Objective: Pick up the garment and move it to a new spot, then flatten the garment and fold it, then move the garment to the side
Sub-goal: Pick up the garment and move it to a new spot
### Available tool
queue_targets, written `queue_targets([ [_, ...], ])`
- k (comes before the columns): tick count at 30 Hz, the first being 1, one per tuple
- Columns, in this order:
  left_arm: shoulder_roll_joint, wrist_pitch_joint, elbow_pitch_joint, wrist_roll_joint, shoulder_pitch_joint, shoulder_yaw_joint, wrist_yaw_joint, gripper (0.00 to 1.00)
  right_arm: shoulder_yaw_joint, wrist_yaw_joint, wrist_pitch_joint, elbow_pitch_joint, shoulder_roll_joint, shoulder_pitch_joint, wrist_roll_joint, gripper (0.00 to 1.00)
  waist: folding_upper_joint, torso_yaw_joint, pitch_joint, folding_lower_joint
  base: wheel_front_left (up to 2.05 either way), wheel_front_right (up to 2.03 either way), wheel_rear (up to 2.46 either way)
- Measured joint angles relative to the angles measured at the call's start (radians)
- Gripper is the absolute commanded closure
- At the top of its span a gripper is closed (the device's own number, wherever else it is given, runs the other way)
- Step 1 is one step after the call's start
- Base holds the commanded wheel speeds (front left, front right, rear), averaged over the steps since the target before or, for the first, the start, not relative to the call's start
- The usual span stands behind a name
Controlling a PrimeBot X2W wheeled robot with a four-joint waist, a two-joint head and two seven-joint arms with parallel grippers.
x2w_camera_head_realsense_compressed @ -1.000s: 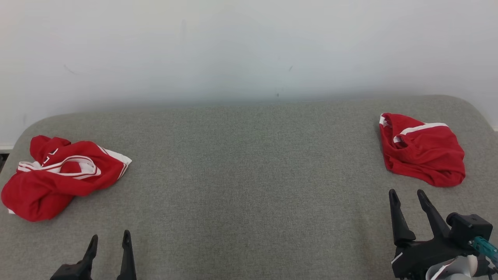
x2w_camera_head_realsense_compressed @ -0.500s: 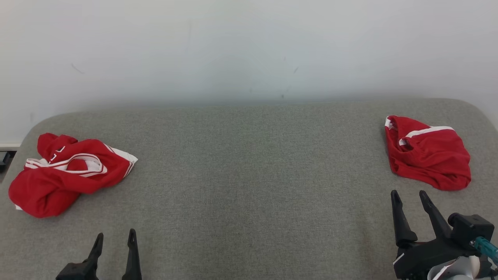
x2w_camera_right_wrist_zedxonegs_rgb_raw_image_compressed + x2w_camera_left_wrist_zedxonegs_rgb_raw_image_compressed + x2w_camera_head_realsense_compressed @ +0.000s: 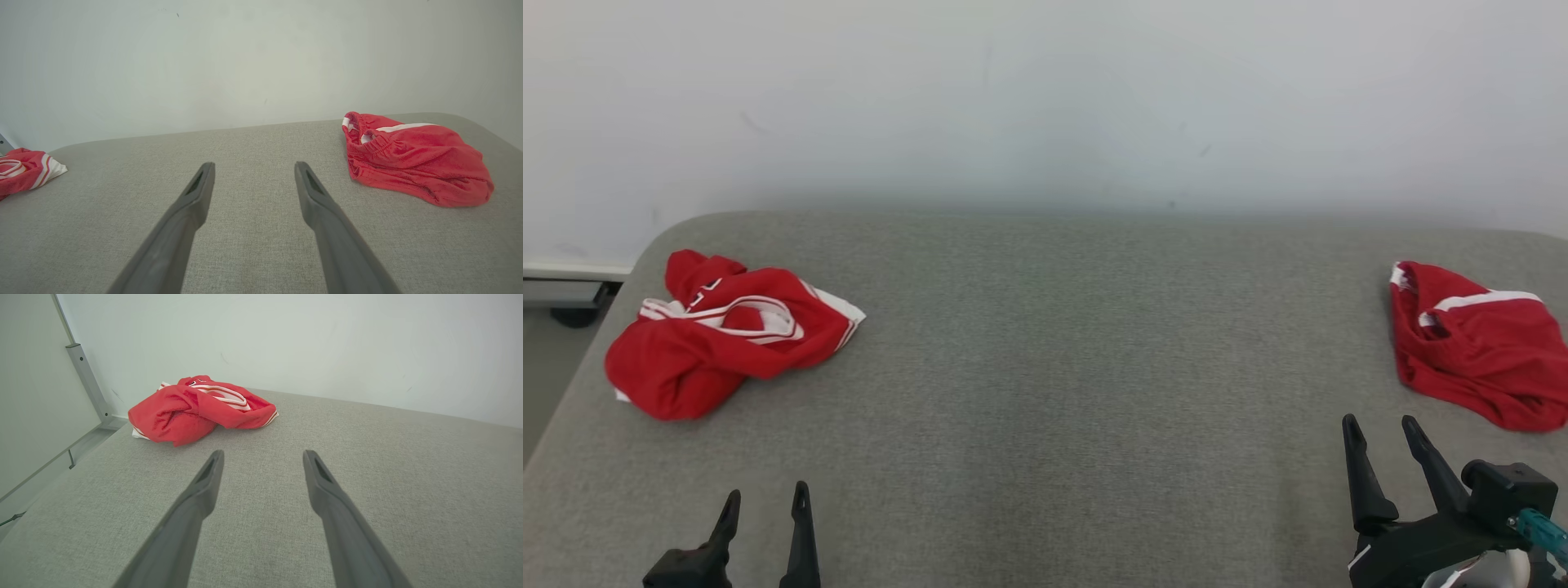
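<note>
The left pincer (image 3: pixel 768 490) and right pincer (image 3: pixel 1380 421) both gape, empty. The crumpled red garment (image 3: pixel 719 331) lies on the grey surface (image 3: pixel 1078 343), beyond the left pincer and apart from it; pinch 1 raised fold, then lift clear.

Two red white-trimmed garments, left garment (image 3: pixel 719 347) and right garment (image 3: pixel 1478 363), on one grey fabric worktop (image 3: pixel 1078 367), plus two end effectors, left end effector (image 3: pixel 768 492) and right end effector (image 3: pixel 1379 422), each with two dark fingers.
</note>
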Motion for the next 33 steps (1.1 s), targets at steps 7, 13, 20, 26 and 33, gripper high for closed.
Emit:
queue_targets([
  [7,-0.002,0.001,0.000,0.011,0.000,0.004,0.000,0.00,0.000,0.000,0.009,-0.008,0.000,0.000,-0.002,0.00,0.0000,0.068,0.003,0.0000,0.00,0.00,0.00],
  [13,-0.002,0.009,0.000,0.023,-0.003,0.007,0.000,0.00,0.008,0.000,0.020,-0.013,0.000,-0.005,-0.003,0.00,0.0000,0.138,0.007,0.0000,0.00,0.00,0.00],
  [20,-0.002,0.013,0.002,0.036,-0.003,0.009,0.000,0.00,0.025,0.000,0.033,-0.012,0.006,-0.017,-0.006,0.00,0.0000,0.229,0.010,0.0000,0.00,0.00,0.00],
  [26,0.000,0.015,0.006,0.036,-0.006,0.012,0.000,0.00,0.033,0.000,0.036,-0.010,0.008,-0.029,-0.009,0.00,0.0000,0.291,0.009,0.0000,0.00,0.00,0.00],
  [33,0.002,0.018,0.006,0.036,-0.005,0.018,0.000,0.00,0.051,0.001,0.044,-0.002,0.020,-0.034,-0.010,0.00,0.0000,0.361,0.006,0.0000,0.00,0.00,0.00],
])
